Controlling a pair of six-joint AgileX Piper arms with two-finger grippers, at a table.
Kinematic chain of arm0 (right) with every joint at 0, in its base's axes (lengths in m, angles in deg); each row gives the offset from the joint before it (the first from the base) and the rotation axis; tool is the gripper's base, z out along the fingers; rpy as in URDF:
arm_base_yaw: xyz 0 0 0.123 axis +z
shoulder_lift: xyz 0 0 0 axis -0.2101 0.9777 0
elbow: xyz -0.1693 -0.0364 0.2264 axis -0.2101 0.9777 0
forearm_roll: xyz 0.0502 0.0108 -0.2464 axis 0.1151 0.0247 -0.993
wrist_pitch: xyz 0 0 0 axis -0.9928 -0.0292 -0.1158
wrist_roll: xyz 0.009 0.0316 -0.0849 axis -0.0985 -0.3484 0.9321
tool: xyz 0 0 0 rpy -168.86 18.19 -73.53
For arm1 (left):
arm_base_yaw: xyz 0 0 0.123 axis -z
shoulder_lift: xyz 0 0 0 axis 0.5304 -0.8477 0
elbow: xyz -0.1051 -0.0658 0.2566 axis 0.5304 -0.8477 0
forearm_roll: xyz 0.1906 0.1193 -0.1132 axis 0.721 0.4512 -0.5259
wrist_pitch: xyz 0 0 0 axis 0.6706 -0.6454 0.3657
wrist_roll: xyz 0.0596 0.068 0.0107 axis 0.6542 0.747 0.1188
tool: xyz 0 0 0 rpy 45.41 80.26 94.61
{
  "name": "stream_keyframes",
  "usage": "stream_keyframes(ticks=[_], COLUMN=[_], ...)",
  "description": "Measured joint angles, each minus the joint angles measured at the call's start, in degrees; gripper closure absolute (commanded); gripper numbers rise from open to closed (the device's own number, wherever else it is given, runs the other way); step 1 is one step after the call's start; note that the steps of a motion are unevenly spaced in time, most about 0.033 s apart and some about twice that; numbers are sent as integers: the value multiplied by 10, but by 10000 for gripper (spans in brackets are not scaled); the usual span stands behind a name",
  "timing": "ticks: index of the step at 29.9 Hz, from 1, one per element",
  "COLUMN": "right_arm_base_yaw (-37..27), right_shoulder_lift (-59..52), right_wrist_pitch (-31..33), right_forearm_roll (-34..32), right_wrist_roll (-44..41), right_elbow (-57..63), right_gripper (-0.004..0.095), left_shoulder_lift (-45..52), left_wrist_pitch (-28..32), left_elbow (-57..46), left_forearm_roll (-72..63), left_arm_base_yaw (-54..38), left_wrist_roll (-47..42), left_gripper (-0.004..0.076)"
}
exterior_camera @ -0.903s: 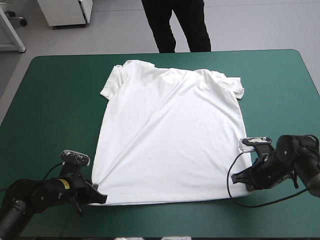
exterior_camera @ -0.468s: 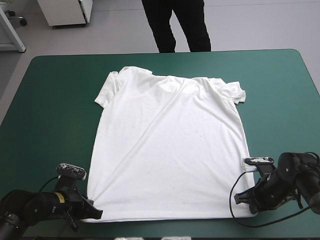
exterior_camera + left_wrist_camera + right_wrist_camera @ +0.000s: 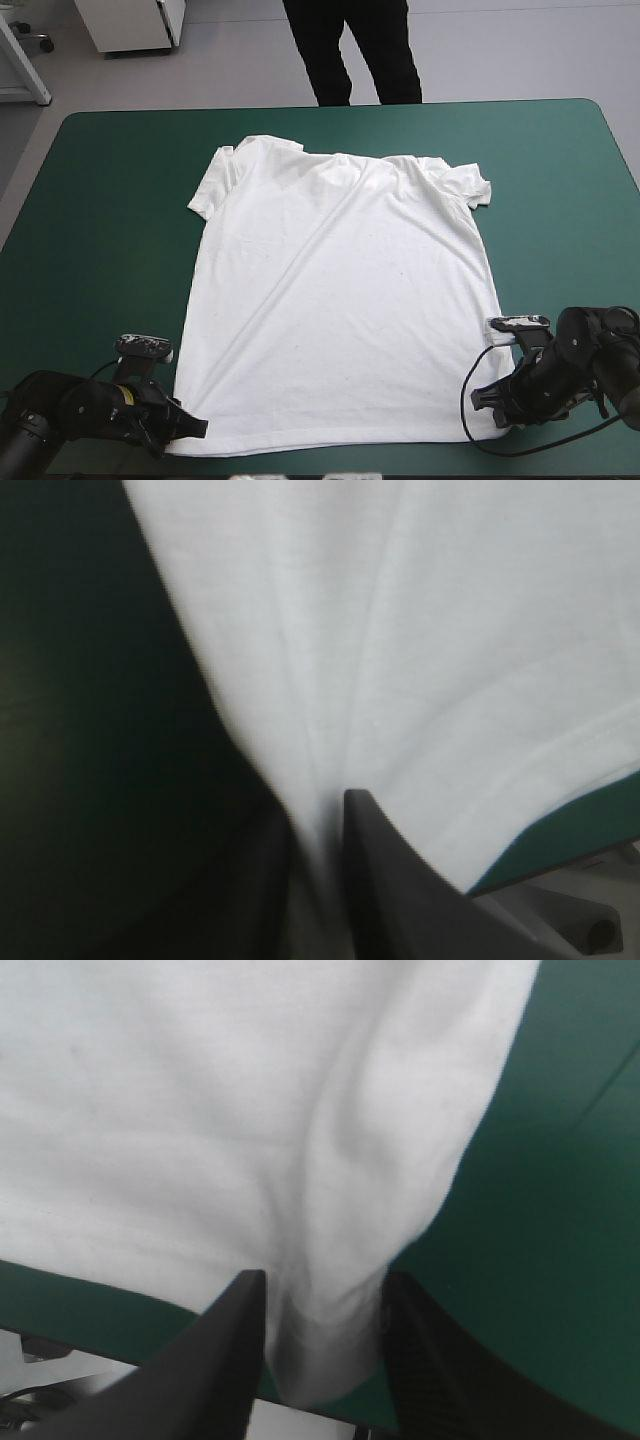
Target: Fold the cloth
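Observation:
The white T-shirt (image 3: 340, 290) lies spread flat on the teal-green cover (image 3: 100, 220), collar and sleeves toward the far edge, hem toward the near edge. My left gripper (image 3: 195, 428) is opening at the hem's near left corner; in the left wrist view its fingers (image 3: 380, 880) straddle the T-shirt (image 3: 420, 630), with creases fanning out from the left gripper (image 3: 315, 805). My right gripper (image 3: 490, 395) is releasing the near right corner. In the right wrist view a bunched fold of the T-shirt (image 3: 200, 1090) sits between the fingers of the right gripper (image 3: 320, 1285).
The hem lies close to the table's near edge (image 3: 330, 466). Bare teal-green cover runs down both sides of the shirt and beyond the collar (image 3: 560, 180). The far edge of the table (image 3: 330, 104) is well beyond the shirt.
Both grippers have moved toward the near edge, dragging the T-shirt with them. The collar and sleeves have slid nearer and the cloth lies smoother.

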Motion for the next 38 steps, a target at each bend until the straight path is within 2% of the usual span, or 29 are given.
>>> stream_keyframes(ticks=[5, 8, 13, 16, 20, 25, 31, 38], right_arm_base_yaw=[0, 0, 0, 0, 0, 0, 0, 0], right_shoulder_lift=[-2, -6, -12, -10, 11, 56, 86, 87], right_wrist_pitch=[7, 10, 1, -38, -53, -47, -45, -45], right_forearm_roll=[-31, -44, -76, -111, -153, -172, -171, -172], right_wrist_roll=[-11, -20, -51, -75, -94, -98, -97, -93], right_elbow=[-11, -52, -168, -239, -324, -388, -415, -417], right_gripper=[352, 352, 353, 353, 352, 353, 353, 354], left_shoulder_lift=[-6, -6, -15, -42, -115, -235, -385, -497], left_wrist_pitch=[-5, -22, -34, -23, -12, -6, -4, 31], left_elbow=[6, 44, 181, 270, 377, 463, 499, 515], left_forearm_roll=[32, 64, 96, 129, 179, 207, 214, 210], left_arm_base_yaw=[0, 0, 0, 0, 0, 0, 0, -42], left_wrist_roll=[-27, -51, -82, -114, -145, -152, -141, -128], left_gripper=[349, 318, 317, 317, 317, 308, 243, 239])
